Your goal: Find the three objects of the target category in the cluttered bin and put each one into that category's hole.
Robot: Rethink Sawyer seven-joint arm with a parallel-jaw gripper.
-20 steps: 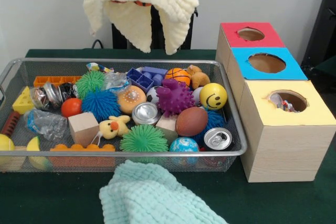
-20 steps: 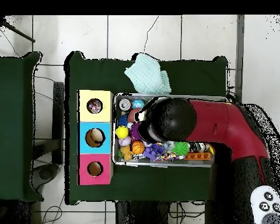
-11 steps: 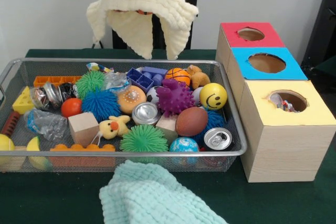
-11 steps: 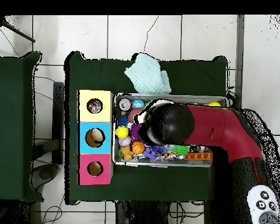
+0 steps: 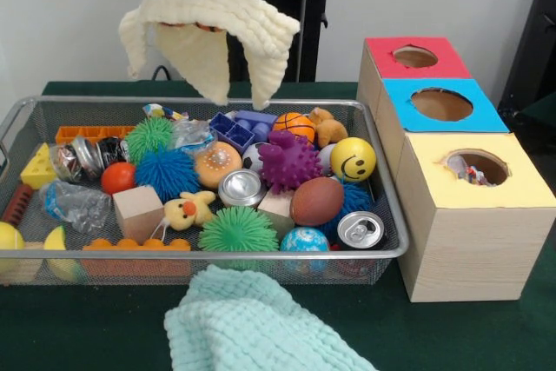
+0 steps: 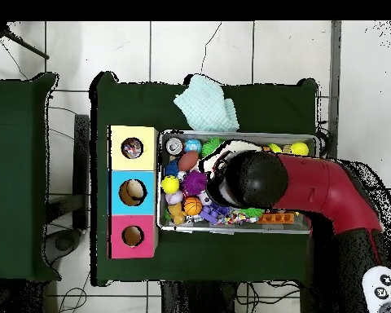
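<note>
I am working in what is presenting as a robotics lab or test room. A table point(image 5: 78, 336) draped in dark green cloth is standing on a pale tiled floor point(image 6: 256, 49) before a bare white wall point(image 5: 69, 15). Staged test props are sitting on it: a wire bin point(image 5: 382, 254) of assorted toys and three colour-topped wooden boxes point(image 5: 473, 249) with round holes.

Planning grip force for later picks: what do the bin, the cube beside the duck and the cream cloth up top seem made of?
Bin: metal wire mesh with a shiny silver rim, seemingly rigid.
Cube: pale unfinished wood, judging by faint grain and a matte face.
Cream cloth: soft waffle-weave fabric, draping in limp folds over the hidden claw.
</note>
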